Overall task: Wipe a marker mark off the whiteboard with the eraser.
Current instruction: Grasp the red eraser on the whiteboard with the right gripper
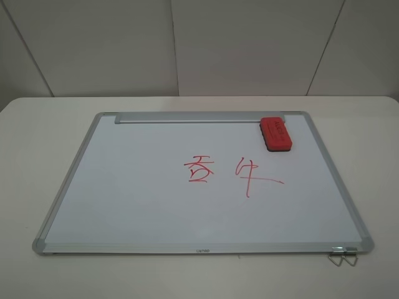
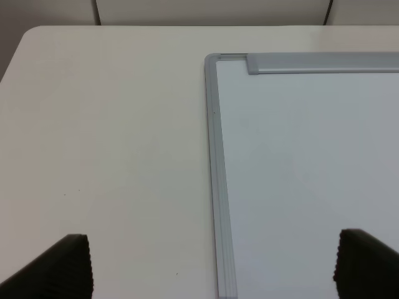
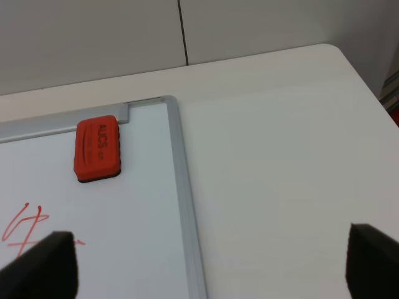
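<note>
The whiteboard (image 1: 134,190) lies flat on the table, its metal tray strip (image 1: 187,117) along the far edge. The red eraser (image 1: 275,133) rests on the board's far right corner, lettering up, touching the strip. The marker mark (image 1: 199,169), a small red character of stacked strokes, is near the board's middle. Neither gripper shows in the exterior high view. In the left wrist view my left gripper (image 2: 212,271) is open over the whiteboard's (image 2: 299,162) left frame edge. My right gripper (image 3: 206,265) is open over the right frame, nearer than the eraser (image 3: 98,148).
A second red mark with a long horizontal tail (image 1: 255,177) sits right of the first; part of that tailed mark (image 3: 25,225) shows in the right wrist view. Metal hanger clips (image 1: 341,255) stick out at the board's near right corner. White table (image 1: 37,137) surrounds the board.
</note>
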Robot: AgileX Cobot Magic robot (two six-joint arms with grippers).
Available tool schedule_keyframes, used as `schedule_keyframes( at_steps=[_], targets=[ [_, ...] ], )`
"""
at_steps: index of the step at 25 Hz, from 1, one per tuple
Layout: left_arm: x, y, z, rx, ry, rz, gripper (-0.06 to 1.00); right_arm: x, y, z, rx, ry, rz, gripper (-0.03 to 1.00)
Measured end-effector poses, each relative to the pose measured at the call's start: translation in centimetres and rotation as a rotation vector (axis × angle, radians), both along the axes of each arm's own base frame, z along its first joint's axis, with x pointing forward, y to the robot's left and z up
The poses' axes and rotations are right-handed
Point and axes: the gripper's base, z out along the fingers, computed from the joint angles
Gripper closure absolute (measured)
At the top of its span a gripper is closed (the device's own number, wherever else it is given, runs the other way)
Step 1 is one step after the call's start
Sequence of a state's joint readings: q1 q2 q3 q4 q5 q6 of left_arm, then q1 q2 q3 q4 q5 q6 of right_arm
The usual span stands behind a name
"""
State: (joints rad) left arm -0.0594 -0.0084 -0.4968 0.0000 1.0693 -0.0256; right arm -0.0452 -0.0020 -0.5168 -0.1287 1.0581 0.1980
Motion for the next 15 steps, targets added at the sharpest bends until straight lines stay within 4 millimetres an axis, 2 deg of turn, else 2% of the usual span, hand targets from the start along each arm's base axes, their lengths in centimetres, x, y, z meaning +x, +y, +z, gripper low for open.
schedule_keyframes(
  at_steps=[15],
  targets=[
    [0.0, 0.0, 0.0, 0.0, 0.0, 0.0, 0.17, 0.0, 0.0, 0.0, 0.0, 0.0, 0.0, 0.2]
  ],
)
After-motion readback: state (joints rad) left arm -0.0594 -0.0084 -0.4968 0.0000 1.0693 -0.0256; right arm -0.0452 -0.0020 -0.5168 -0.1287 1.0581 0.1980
